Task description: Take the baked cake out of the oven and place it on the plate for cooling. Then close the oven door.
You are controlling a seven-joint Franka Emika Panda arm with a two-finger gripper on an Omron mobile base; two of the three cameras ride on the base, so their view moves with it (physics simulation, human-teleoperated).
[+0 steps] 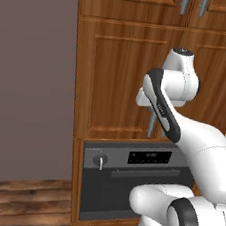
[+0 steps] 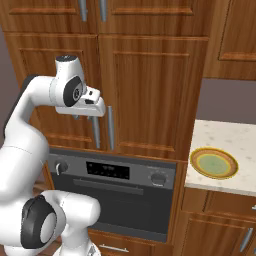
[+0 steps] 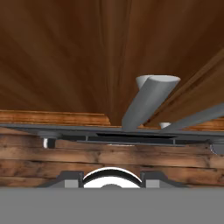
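High against the wooden cabinet doors (image 2: pixel 150 90), the robot's gripper (image 2: pixel 95 111) hangs pointing down just in front of the grey bar handles (image 2: pixel 110 127) of the tall doors, above the oven (image 2: pixel 115 192). How far its jaws stand apart cannot be told from these pictures, and nothing is seen between them. The hand view looks down along the cabinet face, with a cabinet handle (image 3: pixel 148 98) close before the lens, the oven's top edge (image 3: pixel 122 131) below it and the wood floor (image 3: pixel 109 159) beyond.

The oven door (image 1: pixel 119 194) is shut, its bar handle (image 2: pixel 102 184) lying under the display strip (image 2: pixel 107 170), so the cake is presumably inside, out of sight. The task appears to be at its very start: the door has not yet been opened.

The next move likely calls for lowering the hand to the oven's bar handle, gripping it and pulling the door down.

On the pale counter (image 2: pixel 227 137) to the right, well apart from the gripper, the plate (image 2: pixel 214 163) sits with nothing on it, ready for the cake.
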